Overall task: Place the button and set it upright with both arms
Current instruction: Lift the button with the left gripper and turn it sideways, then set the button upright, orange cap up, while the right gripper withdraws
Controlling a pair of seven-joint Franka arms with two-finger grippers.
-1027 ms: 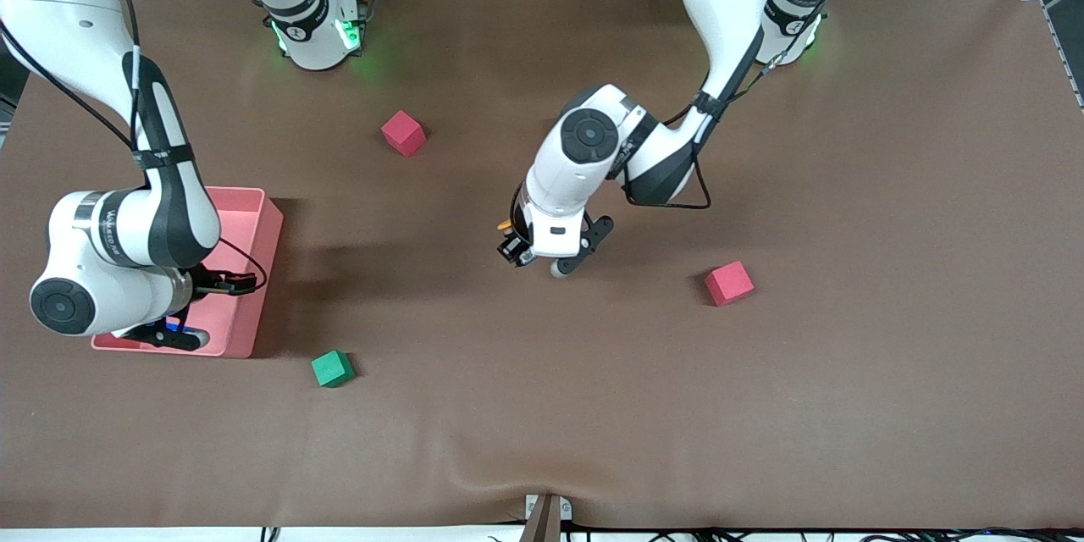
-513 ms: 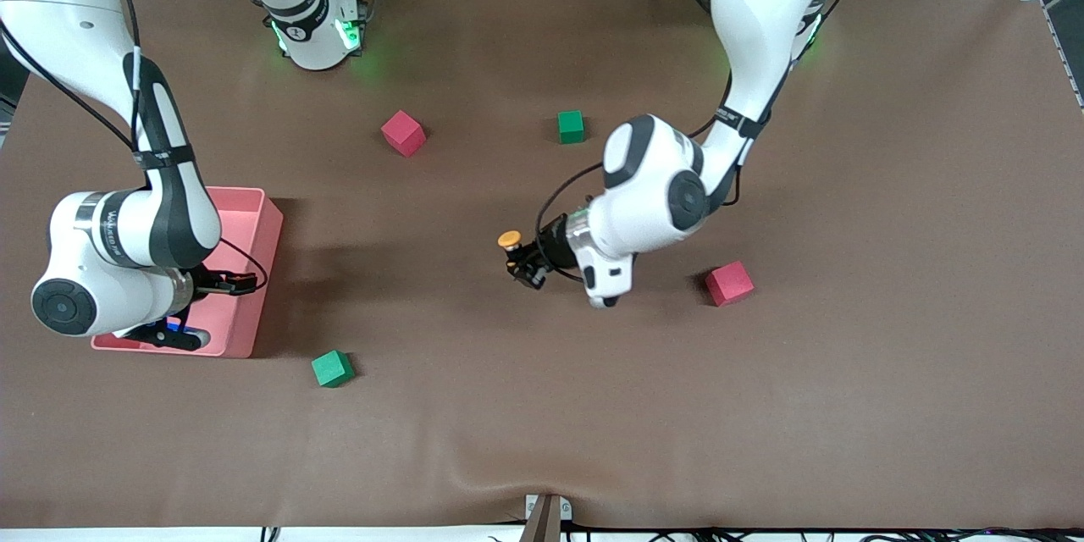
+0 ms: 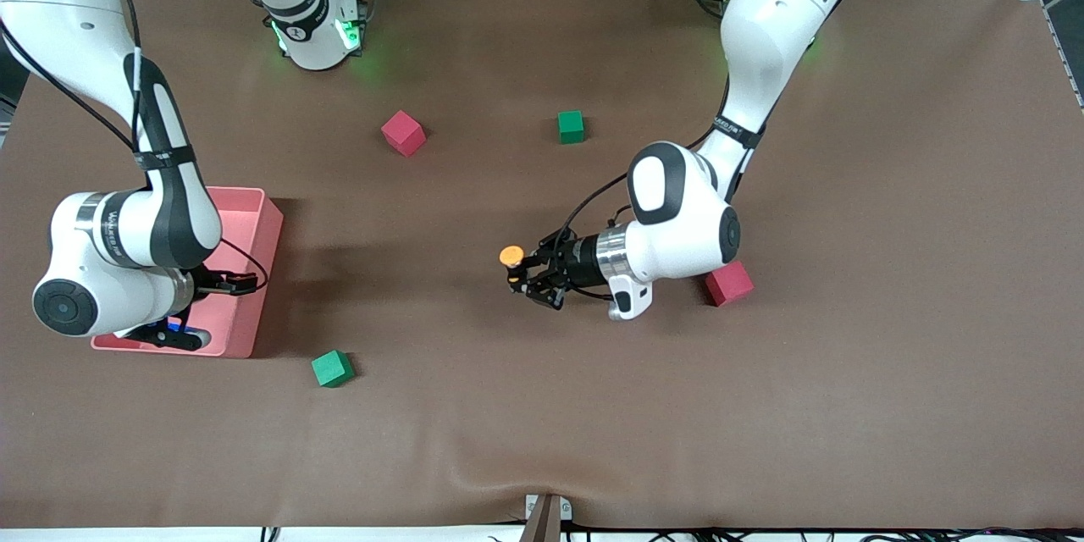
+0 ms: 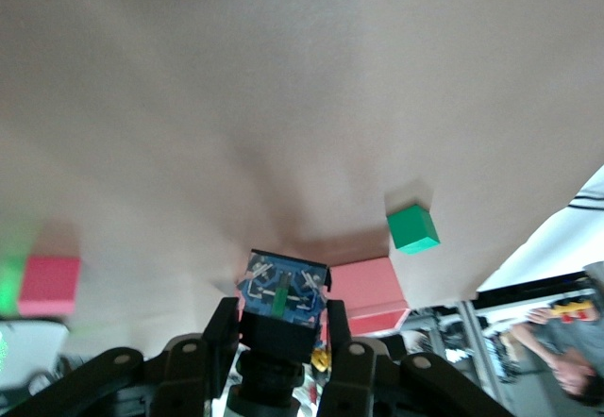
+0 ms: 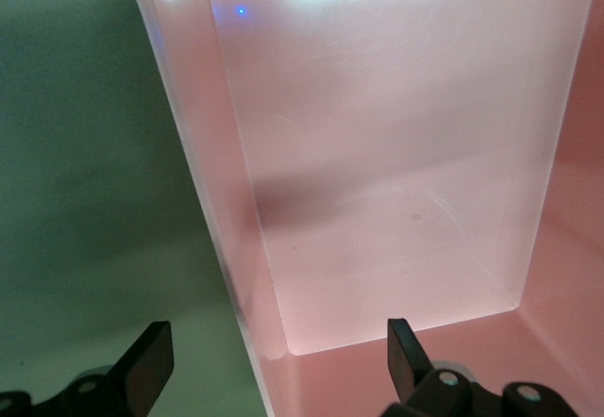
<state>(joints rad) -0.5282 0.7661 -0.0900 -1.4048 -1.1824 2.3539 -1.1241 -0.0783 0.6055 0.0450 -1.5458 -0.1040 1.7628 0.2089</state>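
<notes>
Left tool (image 3: 523, 275) at frame centre pinches my button (image 3: 511, 257); right tool (image 5: 274, 360) waits spread over the pink bin (image 3: 254, 271).

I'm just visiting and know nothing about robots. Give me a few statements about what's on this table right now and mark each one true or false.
1. The left end effector is shut on the button. True.
2. The button's cap is blue. False: the cap is orange; the blue part is its body, seen in the left wrist view.
3. The right end effector hangs open over the pink bin. True.
4. There are three green cubes on the table. False: two show, one green cube near the bases and another green cube nearer the front camera.
5. The pink bin holds a red cube. False: what shows of the bin's floor is bare.
</notes>
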